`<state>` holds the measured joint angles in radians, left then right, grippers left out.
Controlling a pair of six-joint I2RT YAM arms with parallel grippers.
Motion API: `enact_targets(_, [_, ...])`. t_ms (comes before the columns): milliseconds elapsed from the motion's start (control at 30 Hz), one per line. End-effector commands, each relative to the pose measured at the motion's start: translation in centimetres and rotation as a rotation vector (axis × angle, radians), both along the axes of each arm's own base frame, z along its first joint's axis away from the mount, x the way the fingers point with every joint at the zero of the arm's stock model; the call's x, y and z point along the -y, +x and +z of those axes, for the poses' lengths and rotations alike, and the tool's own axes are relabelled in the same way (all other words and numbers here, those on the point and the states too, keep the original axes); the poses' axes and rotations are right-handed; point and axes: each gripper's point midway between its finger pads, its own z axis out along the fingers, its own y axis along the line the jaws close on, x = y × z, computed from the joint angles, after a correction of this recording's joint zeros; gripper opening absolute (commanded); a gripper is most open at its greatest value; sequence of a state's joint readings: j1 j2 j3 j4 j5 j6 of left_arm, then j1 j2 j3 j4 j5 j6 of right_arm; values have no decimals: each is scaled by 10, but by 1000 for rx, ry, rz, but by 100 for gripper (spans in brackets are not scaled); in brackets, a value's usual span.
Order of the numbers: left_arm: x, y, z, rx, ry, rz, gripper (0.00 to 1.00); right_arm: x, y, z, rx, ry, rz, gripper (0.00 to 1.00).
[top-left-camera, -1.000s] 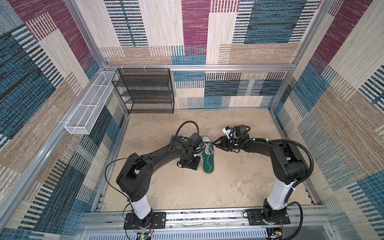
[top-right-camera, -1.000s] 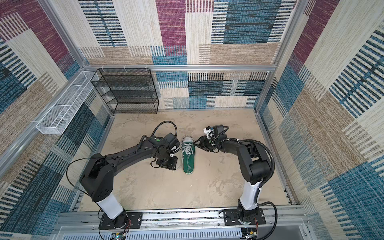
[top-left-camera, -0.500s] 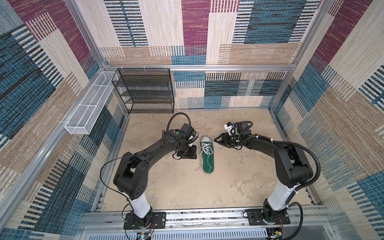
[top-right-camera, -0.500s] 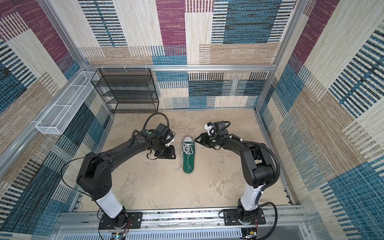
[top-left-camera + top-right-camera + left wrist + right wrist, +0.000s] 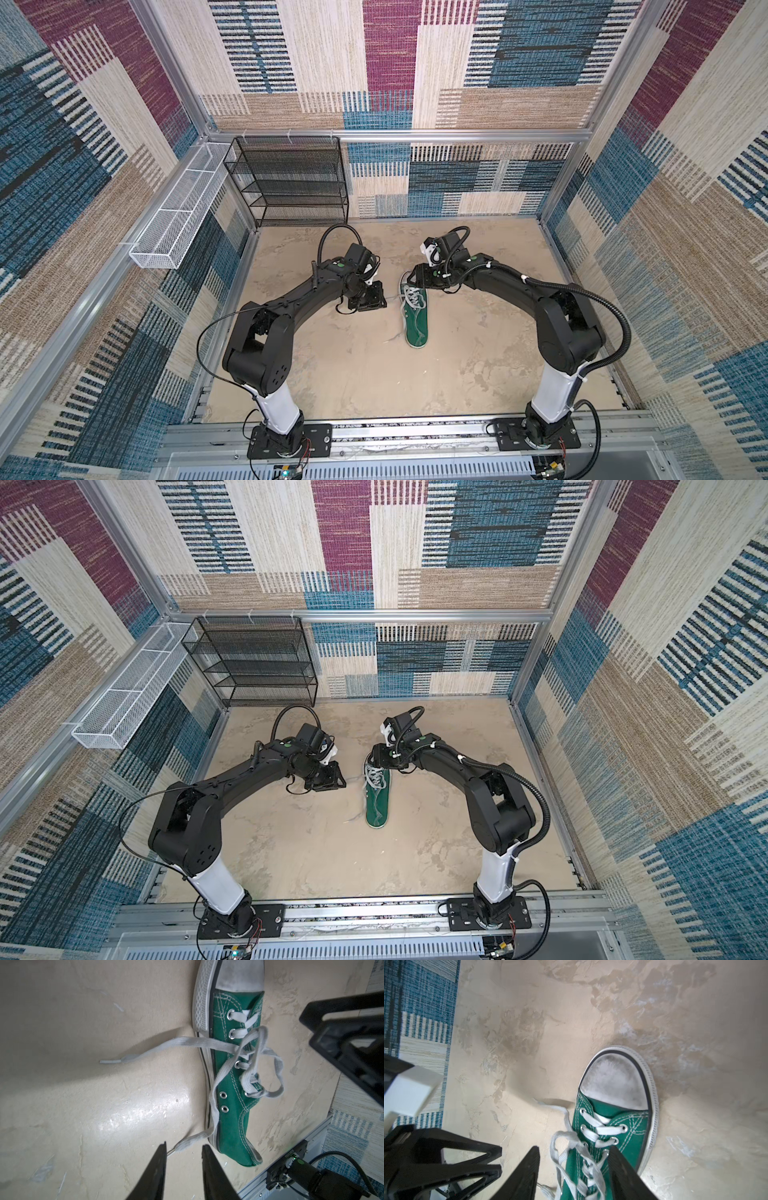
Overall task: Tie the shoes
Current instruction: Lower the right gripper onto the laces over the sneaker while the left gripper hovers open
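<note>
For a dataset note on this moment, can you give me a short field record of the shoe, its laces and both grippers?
shoe: green sneaker, on the floor between the arms
laces: untied, loose ends on the floor
left gripper: open, nothing between its fingers
right gripper: open, hovering above the sneaker

green sneaker (image 5: 228, 1126), whitish laces (image 5: 187, 1042), mottled beige floor (image 5: 83, 1105)

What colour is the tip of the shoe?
Scuffed greyish white toe cap, clearest in the right wrist view.
</note>
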<state>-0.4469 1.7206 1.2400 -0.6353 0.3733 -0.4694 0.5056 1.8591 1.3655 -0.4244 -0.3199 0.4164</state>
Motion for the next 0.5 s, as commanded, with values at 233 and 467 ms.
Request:
enact_targets(233, [-13, -11, -1, -2, -21, 20, 32, -20, 2, -16, 15, -151, 19, 52])
enact_targets(467, [-15, -11, -3, -6, -31, 24, 32, -9, 2, -20, 12, -224, -17, 29])
